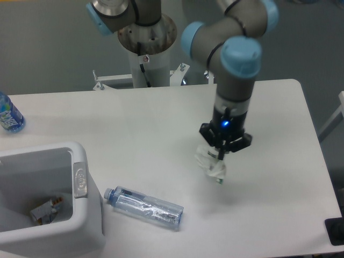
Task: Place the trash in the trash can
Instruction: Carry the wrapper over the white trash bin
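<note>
My gripper (219, 157) points down at a slight tilt over the right half of the table and is shut on the crumpled white paper wad (212, 165), which hangs lifted off the tabletop with a faint shadow beneath it. The clear plastic bottle with a blue cap (144, 207) lies on its side near the front edge, to the left of and below the wad. The white-grey trash can (80, 183) stands at the front left corner, its oval logo on the rim facing the bottle. Some scraps lie inside it.
A bottle with a blue label (8, 115) stands at the far left edge of the table. The arm's base column (146, 43) rises behind the table's back edge. A dark object (336, 231) sits at the front right corner.
</note>
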`<state>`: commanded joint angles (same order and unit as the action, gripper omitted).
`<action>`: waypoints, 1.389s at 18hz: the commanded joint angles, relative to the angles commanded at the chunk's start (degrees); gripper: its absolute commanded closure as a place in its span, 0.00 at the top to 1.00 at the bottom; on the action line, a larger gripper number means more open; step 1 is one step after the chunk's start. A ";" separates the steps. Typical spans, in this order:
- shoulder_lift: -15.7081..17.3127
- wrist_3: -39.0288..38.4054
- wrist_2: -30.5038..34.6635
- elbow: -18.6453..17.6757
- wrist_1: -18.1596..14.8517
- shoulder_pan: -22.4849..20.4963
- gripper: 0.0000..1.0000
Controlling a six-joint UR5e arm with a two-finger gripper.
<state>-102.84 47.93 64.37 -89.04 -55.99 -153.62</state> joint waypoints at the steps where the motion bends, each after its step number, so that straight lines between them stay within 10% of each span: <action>1: 0.18 -2.73 -2.82 0.97 0.00 -0.62 0.02; 16: 2.20 -37.63 -8.65 8.89 4.22 11.67 0.02; 25: 1.76 -38.18 -8.65 8.37 5.01 23.54 0.02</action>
<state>-101.07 9.75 55.72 -80.68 -50.98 -130.09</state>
